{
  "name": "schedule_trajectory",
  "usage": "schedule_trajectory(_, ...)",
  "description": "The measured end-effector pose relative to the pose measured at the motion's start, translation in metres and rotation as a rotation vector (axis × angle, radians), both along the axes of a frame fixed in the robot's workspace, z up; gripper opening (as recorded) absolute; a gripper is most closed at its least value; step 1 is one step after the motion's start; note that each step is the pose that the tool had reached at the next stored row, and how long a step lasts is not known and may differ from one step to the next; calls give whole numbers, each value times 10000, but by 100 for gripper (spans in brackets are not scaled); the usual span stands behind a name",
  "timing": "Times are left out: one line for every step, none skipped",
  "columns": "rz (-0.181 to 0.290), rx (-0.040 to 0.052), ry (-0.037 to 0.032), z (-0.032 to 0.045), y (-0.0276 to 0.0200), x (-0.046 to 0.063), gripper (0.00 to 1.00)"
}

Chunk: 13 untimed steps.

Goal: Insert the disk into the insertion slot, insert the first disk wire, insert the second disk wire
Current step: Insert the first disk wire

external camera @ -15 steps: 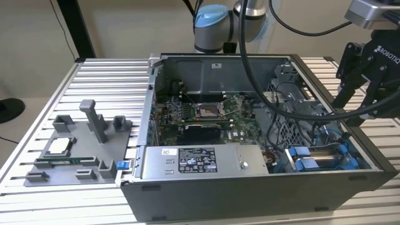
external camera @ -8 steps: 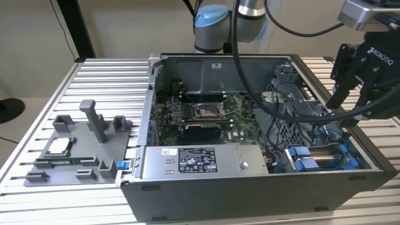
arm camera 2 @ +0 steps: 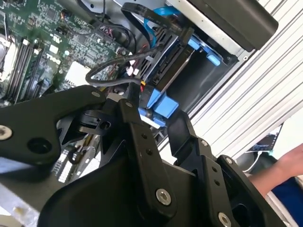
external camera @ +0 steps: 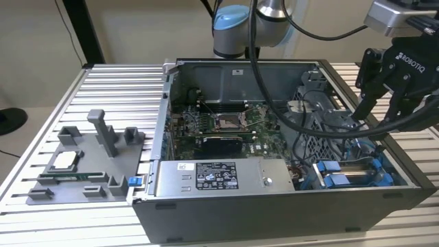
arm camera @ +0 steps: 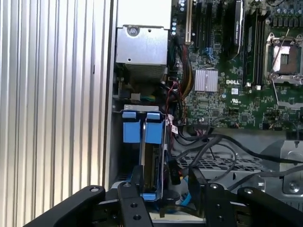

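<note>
The disk (arm camera 2: 176, 64) stands on edge inside the insertion slot (external camera: 357, 177), at the front corner of the open computer case on the exterior view's right. Its blue bracket tabs (arm camera: 143, 126) stick up at one end. Black and blue wires (arm camera 2: 158, 28) bunch at the disk's other end; whether they are plugged in I cannot tell. My gripper (external camera: 373, 117) hangs above the slot, open, with nothing between its fingers. In both wrist views the black fingers (arm camera: 133, 187) straddle the line of the disk from above, and the gripper (arm camera 2: 151, 113) stays apart from it.
The grey labelled power-supply box (external camera: 216, 177) lies along the case's front wall beside the slot. The motherboard (external camera: 223, 123) covers part of the case floor. A grey fixture with upright posts (external camera: 86, 159) stands on the ribbed table at the exterior view's left. A person's hand (arm camera 2: 286, 163) is beyond the case.
</note>
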<state>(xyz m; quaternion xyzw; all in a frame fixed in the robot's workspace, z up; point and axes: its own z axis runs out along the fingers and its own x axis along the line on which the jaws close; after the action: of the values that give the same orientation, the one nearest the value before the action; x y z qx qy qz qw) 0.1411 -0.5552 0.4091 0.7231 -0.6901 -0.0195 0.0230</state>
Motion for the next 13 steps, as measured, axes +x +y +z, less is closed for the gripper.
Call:
schedule_trajectory(157,-1,-6,-2,0,-1,100)
schedule_trajectory(309,-1,-17,-6,0,-1,100)
schedule_trajectory(443,-2,-31,-11,0,-2,100)
schedule_trajectory(554,-2,-55,-20,0,-5,100)
schedule_trajectory(645,-2,-81,-30,0,-7,100)
schedule_trajectory(719,-3,-108,-40,0,-11,100)
schedule_trajectory(770,-4,-143,-52,0,-18,100)
schedule_trajectory(805,-6,-184,-64,0,-27,100)
schedule_trajectory(827,-10,-230,-72,1,-39,100)
schedule_trajectory(839,-16,-264,-79,1,-57,100)
schedule_trajectory(844,-28,-294,-84,1,-77,100)
schedule_trajectory(850,-41,-332,-89,1,-97,100)
schedule_trajectory(857,-51,-390,-95,2,-113,100)
